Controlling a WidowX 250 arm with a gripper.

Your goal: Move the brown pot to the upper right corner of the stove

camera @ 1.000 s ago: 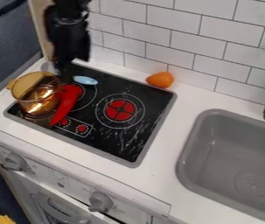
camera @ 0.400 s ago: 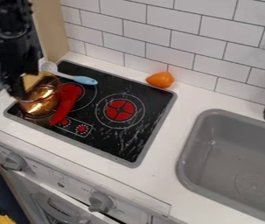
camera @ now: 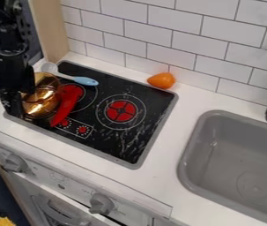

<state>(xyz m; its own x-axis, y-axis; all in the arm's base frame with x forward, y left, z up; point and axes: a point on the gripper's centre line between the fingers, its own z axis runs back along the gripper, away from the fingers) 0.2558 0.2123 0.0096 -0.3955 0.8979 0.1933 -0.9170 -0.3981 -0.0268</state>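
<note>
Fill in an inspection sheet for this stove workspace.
Surface: black stove set in a white counter; pale streaks or glare on its right part.
Job's things: brown pot at the stove's left side, away from the upper right corner.
Clutter: long red item beside the pot; spoon with a light blue handle near the stove's back left; orange item on the counter behind the stove.
Gripper: black gripper at the pot's left side; whether it grips the pot cannot be told.
Cables: nothing seen.
Surroundings: white tiled wall behind; grey sink to the right.
</note>
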